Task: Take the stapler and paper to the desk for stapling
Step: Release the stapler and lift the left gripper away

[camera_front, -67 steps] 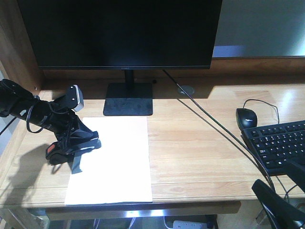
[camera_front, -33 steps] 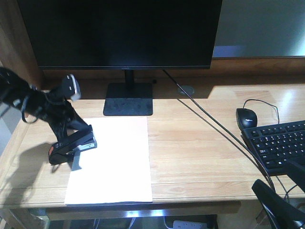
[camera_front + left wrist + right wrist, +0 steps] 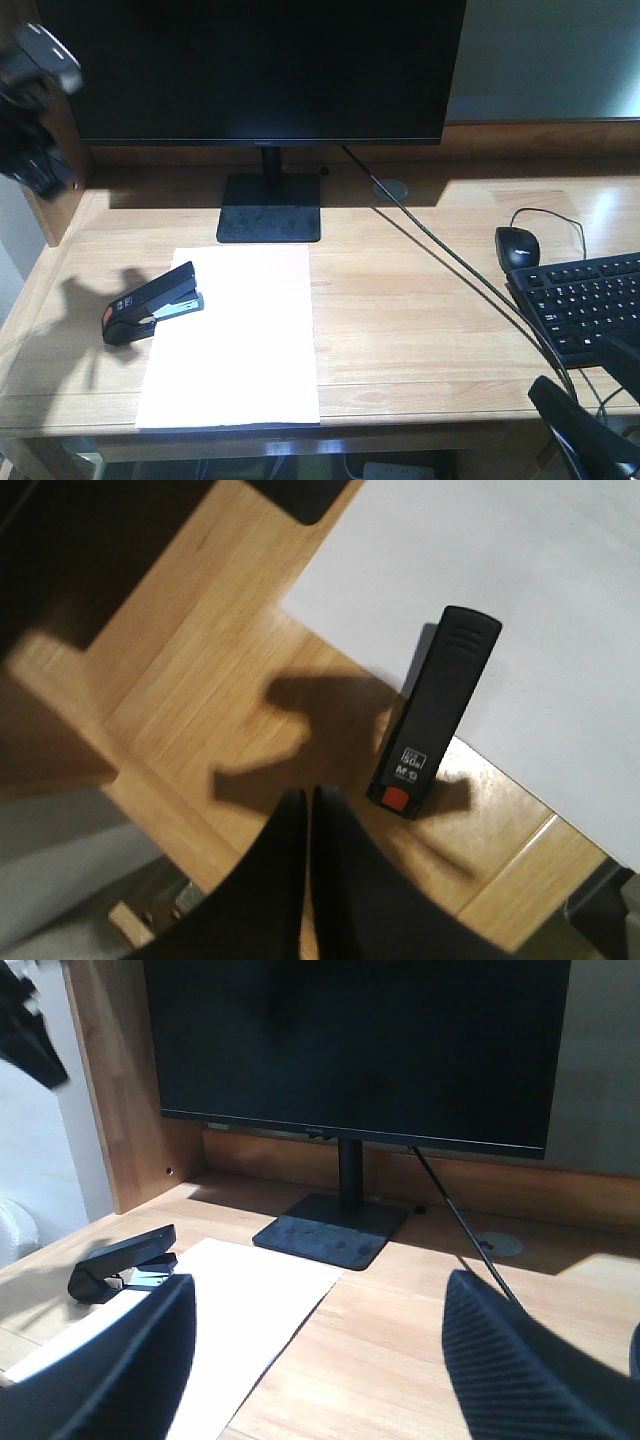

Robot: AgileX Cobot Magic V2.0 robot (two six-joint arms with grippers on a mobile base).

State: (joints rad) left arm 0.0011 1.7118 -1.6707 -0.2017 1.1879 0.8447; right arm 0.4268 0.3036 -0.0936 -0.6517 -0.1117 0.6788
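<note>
Front, left-wrist and right-wrist views of a wide light-wood desk of jointed planks (image 3: 420, 300). A plain white rectangular sheet of paper (image 3: 240, 340) lies flat on the desk, in front of the base of a large black monitor (image 3: 260, 70). A small black stapler with an orange-red patch (image 3: 152, 305) rests across the sheet's left edge: its grey-metal front end lies on the paper, and its patch end lies on bare wood.

The left gripper (image 3: 308, 825) is raised above the desk, well apart from the stapler (image 3: 432, 710); in the left-wrist view its two dark jaws are pressed together and grasp nothing. In the front view the left arm (image 3: 35, 110) appears blurred at the upper left, beside the raised wooden side panel (image 3: 50, 215).

The right gripper (image 3: 320, 1360) is low at the desk's near right; its jaws stand wide apart and released, empty. A black computer mouse (image 3: 517, 246) and a black keyboard (image 3: 585, 300) lie on the right side. A round cable hole (image 3: 390, 187) sits to the right of the monitor stand.
</note>
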